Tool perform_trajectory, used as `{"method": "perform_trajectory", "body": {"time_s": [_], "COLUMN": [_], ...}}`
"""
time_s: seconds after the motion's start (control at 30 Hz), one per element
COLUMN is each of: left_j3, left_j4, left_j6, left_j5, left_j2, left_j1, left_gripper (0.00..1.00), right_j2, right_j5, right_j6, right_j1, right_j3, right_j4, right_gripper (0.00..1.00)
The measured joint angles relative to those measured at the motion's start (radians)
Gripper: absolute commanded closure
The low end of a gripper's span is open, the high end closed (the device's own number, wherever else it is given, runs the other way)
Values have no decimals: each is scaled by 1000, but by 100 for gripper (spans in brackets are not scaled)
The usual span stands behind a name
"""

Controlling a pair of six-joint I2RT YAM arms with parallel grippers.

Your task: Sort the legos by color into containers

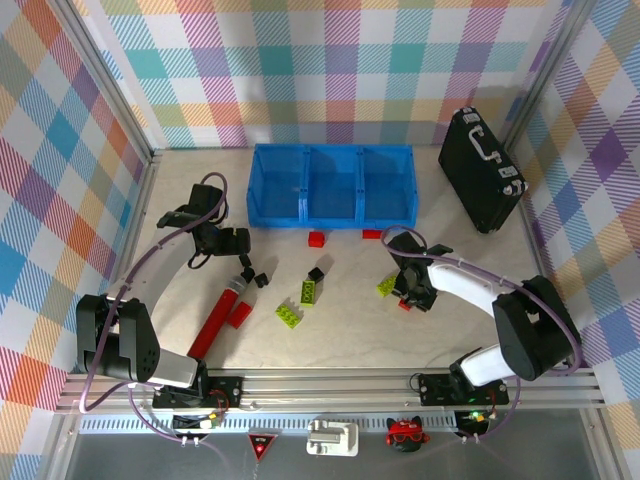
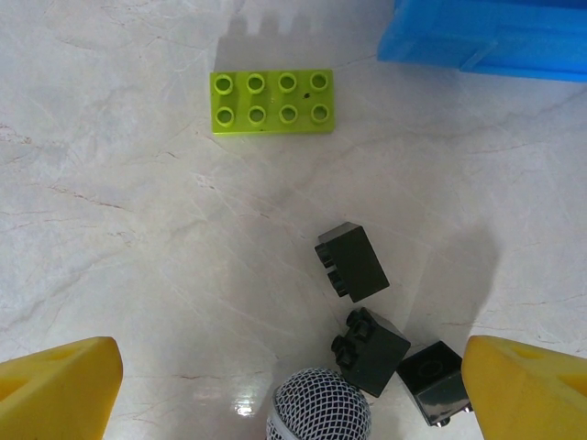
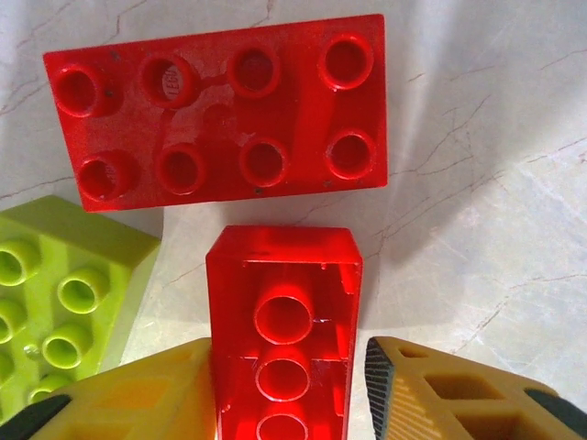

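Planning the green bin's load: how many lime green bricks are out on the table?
3 lime green studded plastic bricks: one central in the top view, one just below-left of it, a third beside the right gripper. Others may be hidden.

- The red lego [image 3: 284, 275] is shining as smooth, glossy plastic, lightly scuffed.
- The fingers [image 3: 138, 394] of my right gripper [image 3: 284, 357] are looking like matt, grainy yellow plastic.
- The table [image 2: 119, 229] is gleaming like polished, veined stone.
- The containers [image 2: 495, 37] are showing translucent blue plastic.
- The black legos [image 2: 353, 261] are glinting, smooth plastic.
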State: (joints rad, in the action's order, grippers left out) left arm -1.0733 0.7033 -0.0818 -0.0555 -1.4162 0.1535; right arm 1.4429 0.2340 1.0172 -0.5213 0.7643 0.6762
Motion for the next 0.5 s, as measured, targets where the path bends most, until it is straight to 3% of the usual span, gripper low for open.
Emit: {"method": "perform_trajectory", "body": {"time_s": [0.23,0.5], "left_j3": [0,0], "left_j4": [0,-8], "left_j6": [-2,-3], "left_j5": [11,10], "left_j2": [4,45], "left_j1": [0,0], "left_gripper": [5,5], "right_j2": [-9,-58], "right_j5": [0,1], "right_j6": [0,-1], "right_j1": [0,-2], "right_j3": [0,8], "right_j4": [-3,24], "right_gripper": [63,64]}}
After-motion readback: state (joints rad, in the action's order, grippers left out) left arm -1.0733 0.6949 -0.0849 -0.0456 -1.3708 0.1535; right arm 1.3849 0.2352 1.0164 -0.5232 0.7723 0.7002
